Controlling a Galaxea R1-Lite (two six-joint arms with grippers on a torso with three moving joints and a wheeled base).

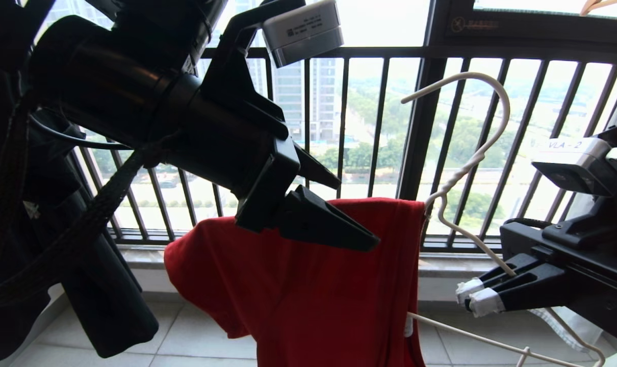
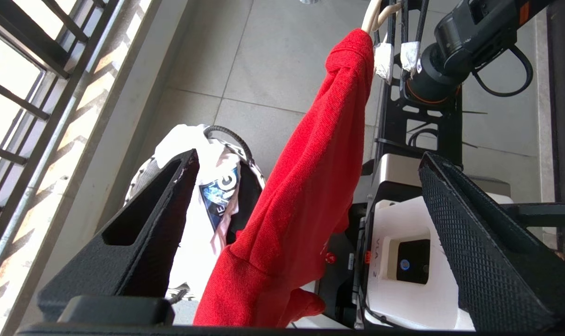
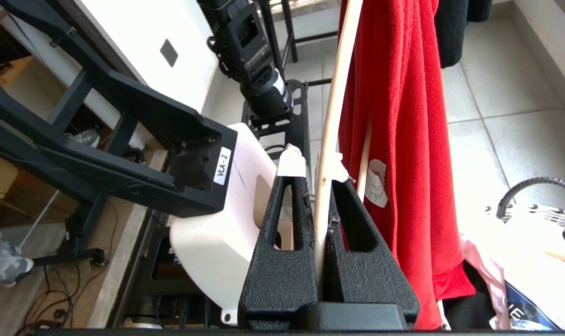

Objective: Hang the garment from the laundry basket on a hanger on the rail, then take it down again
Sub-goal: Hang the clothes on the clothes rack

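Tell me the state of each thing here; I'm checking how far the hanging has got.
Red T-shirt: draped over one side of the hanger, not spread out.
Hanger: held in the air, hook free, on no rail.
Right gripper: shut on the hanger's wire.
Left gripper: open above the shirt, holding nothing.
Laundry basket: on the floor, other clothes inside.
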